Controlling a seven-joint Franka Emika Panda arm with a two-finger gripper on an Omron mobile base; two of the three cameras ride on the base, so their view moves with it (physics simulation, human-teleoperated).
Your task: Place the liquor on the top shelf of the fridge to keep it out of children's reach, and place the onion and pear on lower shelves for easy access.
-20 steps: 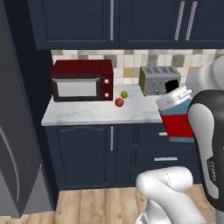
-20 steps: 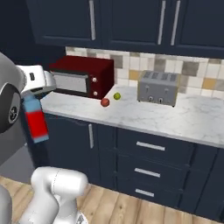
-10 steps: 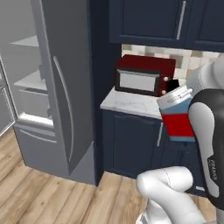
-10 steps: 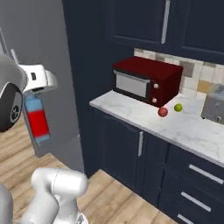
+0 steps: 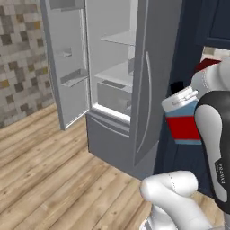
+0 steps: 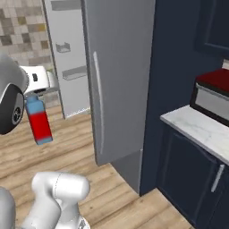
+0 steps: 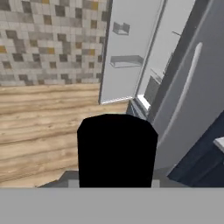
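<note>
My gripper (image 5: pixel 185 95) is shut on the neck of the liquor (image 5: pixel 182 120), a blue bottle with a red label that hangs in the air right of the fridge (image 5: pixel 155 76). From the right base the liquor (image 6: pixel 39 123) hangs under the gripper (image 6: pixel 34 94), left of the fridge's (image 6: pixel 120 67) open grey right door. In the hand view the bottle's black cap (image 7: pixel 117 148) sits low in the middle. The fridge's left door (image 5: pixel 65 54) stands open, showing a pale upper shelf (image 5: pixel 119 38) and a lower shelf (image 5: pixel 116 72). The onion and pear are out of view.
A drawer (image 5: pixel 112 96) sits under the shelves, and door bins (image 5: pixel 74 77) line the open door. A red microwave (image 6: pixel 214 95) stands on the marble counter (image 6: pixel 197 129) over navy cabinets (image 6: pixel 188 174) at the right. Wooden floor (image 5: pixel 49 166) lies before the fridge.
The whole picture has swung left with the base: the counter and microwave slid off to the right and the open fridge came in front. The bottle stays in the gripper.
</note>
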